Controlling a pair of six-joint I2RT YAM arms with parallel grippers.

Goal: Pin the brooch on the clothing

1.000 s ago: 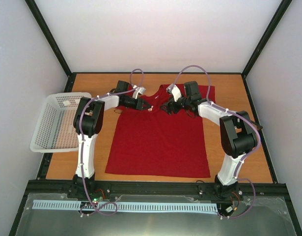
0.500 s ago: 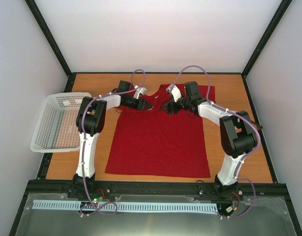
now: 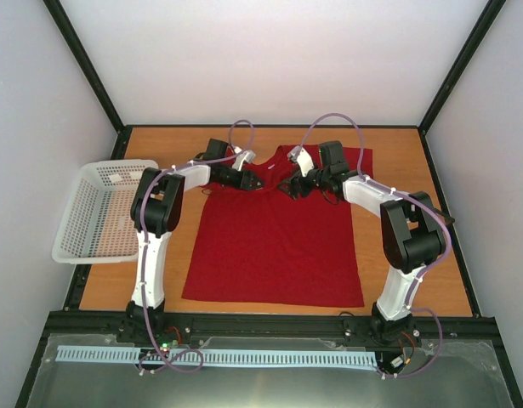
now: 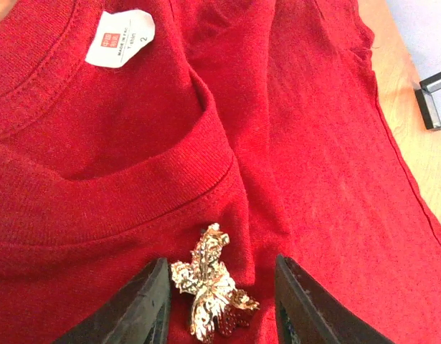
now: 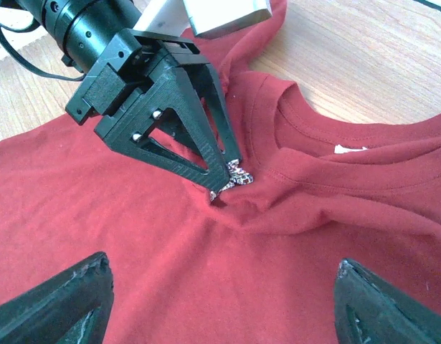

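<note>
The clothing, a red T-shirt [image 3: 274, 246], lies flat on the table with its collar at the far side. A gold, leaf-shaped brooch [image 4: 209, 287] sits on the shirt [image 4: 313, 143] just below the collar band, near the white label [image 4: 120, 39]. My left gripper [image 4: 220, 264] is open with a finger on either side of the brooch; the right finger stands clear of it. In the right wrist view the left gripper's fingers [image 5: 191, 136] point down at the brooch [image 5: 238, 175]. My right gripper [image 5: 221, 265] hovers wide open over the chest of the shirt [image 5: 170, 236], holding nothing.
A white mesh basket [image 3: 95, 208] stands at the table's left edge. Both arms reach in over the shirt's collar area, their grippers [image 3: 259, 182] [image 3: 288, 189] close together. Bare wooden table [image 3: 406, 170] shows on the right and behind the shirt.
The left gripper's jaws have spread apart around the brooch, and that gripper has shifted slightly toward the collar. The right arm has barely moved.
</note>
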